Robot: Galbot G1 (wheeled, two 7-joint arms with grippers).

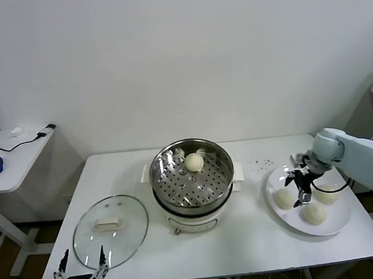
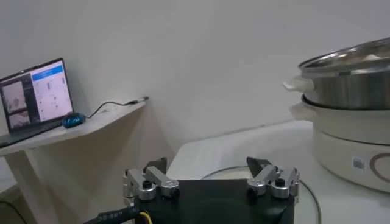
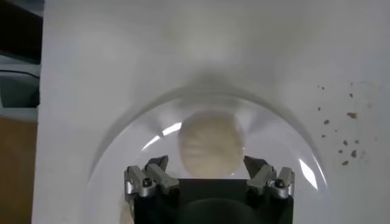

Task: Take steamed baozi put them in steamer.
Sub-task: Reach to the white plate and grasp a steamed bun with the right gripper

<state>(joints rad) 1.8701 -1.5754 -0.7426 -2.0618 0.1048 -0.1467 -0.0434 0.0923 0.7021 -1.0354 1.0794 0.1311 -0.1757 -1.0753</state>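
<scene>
Right tool (image 1: 300,187) gapes above plate (image 1: 337,221) bun (image 1: 283,198); left tool (image 1: 80,271) spread by lid (image 1: 111,229).

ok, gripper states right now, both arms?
Left gripper: open, empty, parked by the glass lid.
Right gripper: open, empty, over a baozi on the plate.

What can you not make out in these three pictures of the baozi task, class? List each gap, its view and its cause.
- Head view: whether the right claw touches a baozi on the plate; too small.
- Right wrist view: the plate's other baozi; the claw body hides or crops them.
- Left wrist view: the steamer's inside; its wall blocks it.
- Head view: the left claw base; cut by the bottom edge.
</scene>
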